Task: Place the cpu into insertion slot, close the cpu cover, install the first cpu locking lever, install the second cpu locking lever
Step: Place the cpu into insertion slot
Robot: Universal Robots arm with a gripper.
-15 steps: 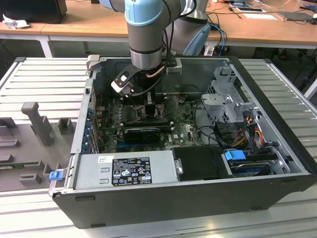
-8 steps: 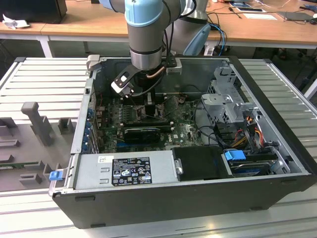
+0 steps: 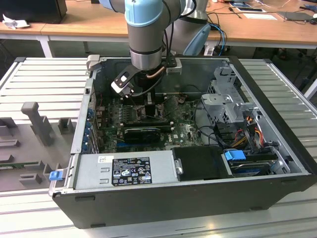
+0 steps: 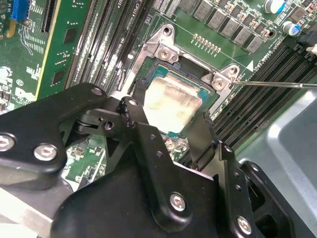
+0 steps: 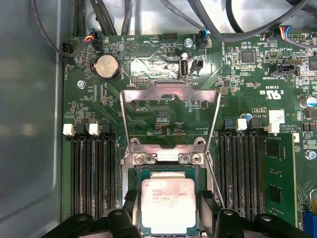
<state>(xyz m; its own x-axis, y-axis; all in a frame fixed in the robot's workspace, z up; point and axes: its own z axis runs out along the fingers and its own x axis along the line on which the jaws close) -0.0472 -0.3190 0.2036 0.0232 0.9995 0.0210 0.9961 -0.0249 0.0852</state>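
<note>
Straddling the cpu (image 5: 168, 206), the gripper (image 5: 171, 218) hangs released, its fingers (image 4: 132, 106) just beside two opposite edges and apart from them. Cpu lies flat in the insertion slot (image 5: 168, 172). Cpu cover (image 5: 171, 90) is swung open, tilted up off the slot. Black memory slots (image 5: 86, 178) flank both sides, and a thin lever rod (image 4: 277, 84) juts out beside the slot. All of it sits inside the open computer case (image 3: 173, 203).

Room over cpu (image 5: 168, 204) free w/ cpu cover (image 5: 171, 90) up; mem slots (image 5: 90, 173) flank both sides, lever rod (image 4: 277, 85) close by
</note>
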